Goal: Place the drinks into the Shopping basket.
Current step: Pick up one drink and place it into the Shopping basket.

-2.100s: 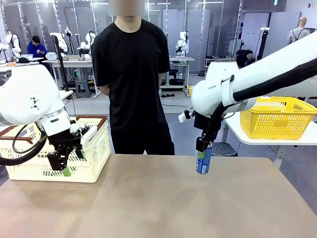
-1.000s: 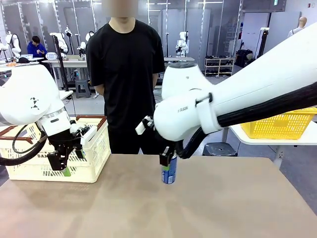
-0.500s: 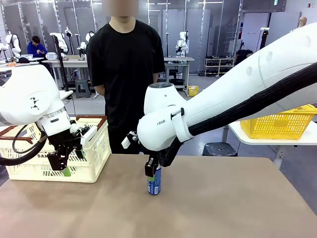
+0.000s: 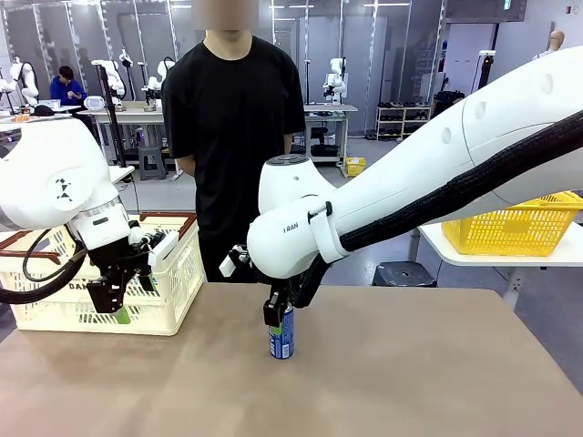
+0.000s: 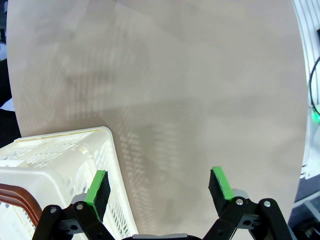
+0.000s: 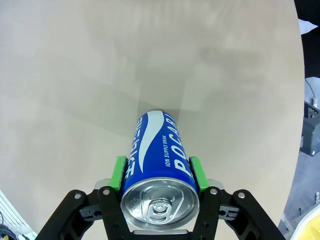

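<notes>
A blue drink can [image 4: 282,337] with white lettering stands upright on the brown table, left of the middle. My right gripper [image 4: 279,317] comes down on it from above. In the right wrist view its green pads [image 6: 118,172] press both sides of the can [image 6: 157,155] just below the silver top. The cream-white Shopping basket [image 4: 168,273] with a brown-red rim sits at the table's far left. My left gripper [image 4: 114,308] hangs open in front of the basket's near wall, nothing between its fingers [image 5: 97,187]. The basket's corner [image 5: 65,150] lies just beside the left pad.
A person in a black shirt [image 4: 237,137] stands at the far edge, hands behind the back. A yellow mesh basket [image 4: 510,228] rests on a white side table at the right. Bare tabletop [image 4: 428,382] stretches across the right and the front.
My right arm has carried the blue can leftward across the table and set it lower, down onto the tabletop. The left arm and the basket have not moved.
</notes>
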`<state>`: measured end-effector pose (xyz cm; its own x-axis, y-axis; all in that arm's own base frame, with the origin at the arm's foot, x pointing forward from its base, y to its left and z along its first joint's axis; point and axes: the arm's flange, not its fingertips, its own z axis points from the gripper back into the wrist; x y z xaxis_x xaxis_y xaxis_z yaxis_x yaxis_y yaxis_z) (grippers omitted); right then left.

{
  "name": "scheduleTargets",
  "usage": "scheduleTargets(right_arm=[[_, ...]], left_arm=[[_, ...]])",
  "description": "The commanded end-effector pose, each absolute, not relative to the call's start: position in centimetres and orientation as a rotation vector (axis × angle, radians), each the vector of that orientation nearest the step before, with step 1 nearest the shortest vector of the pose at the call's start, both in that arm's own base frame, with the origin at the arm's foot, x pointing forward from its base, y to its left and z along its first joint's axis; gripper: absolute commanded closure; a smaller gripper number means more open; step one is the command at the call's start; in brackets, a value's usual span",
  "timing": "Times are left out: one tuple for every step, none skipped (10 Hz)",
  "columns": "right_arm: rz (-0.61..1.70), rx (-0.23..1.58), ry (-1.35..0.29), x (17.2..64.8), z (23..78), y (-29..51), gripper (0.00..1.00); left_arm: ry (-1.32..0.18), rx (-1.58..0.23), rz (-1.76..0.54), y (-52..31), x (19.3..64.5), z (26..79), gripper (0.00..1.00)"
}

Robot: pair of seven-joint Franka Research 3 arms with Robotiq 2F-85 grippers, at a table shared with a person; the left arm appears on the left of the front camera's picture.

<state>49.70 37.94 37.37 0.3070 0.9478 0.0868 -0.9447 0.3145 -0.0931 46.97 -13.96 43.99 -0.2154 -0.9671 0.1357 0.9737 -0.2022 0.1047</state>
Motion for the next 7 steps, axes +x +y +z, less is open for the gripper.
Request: scheduleTargets(right_arm=[[1.266,-0.06,-0.114,49.7,36.3,38.0,0.23],[1.28,-0.075,-0.119,49.6,36.6,37.9,0.03],[1.297,-0.09,-0.127,49.3,37.2,37.8,0.2],[1.31,-0.108,-0.136,49.3,37.7,37.6,0.0],[1.314,-0.113,-0.142,49.2,38.4,37.6,0.0],[1.324,-0.115,-0.153,49.0,39.0,37.5,0.0],[1.322,-0.119,-0.149,48.5,39.7,37.5,0.0]], left_arm=[[-0.174,-0.043,-1.781,-13.8,46.8,44.1,0.0],[-0.174,-0.043,-1.781,-13.8,46.8,44.1,0.0],[-0.174,-0.043,-1.781,-13.8,46.8,44.1,0.0],[-0.174,-0.043,-1.781,-13.8,46.8,44.1,0.0],[-0.174,-0.043,-1.781,-13.8,46.8,44.1,0.0],[-0.174,-0.043,-1.781,-13.8,46.8,44.1,0.0],[-0.174,-0.043,-1.781,-13.8,46.8,44.1,0.0]])
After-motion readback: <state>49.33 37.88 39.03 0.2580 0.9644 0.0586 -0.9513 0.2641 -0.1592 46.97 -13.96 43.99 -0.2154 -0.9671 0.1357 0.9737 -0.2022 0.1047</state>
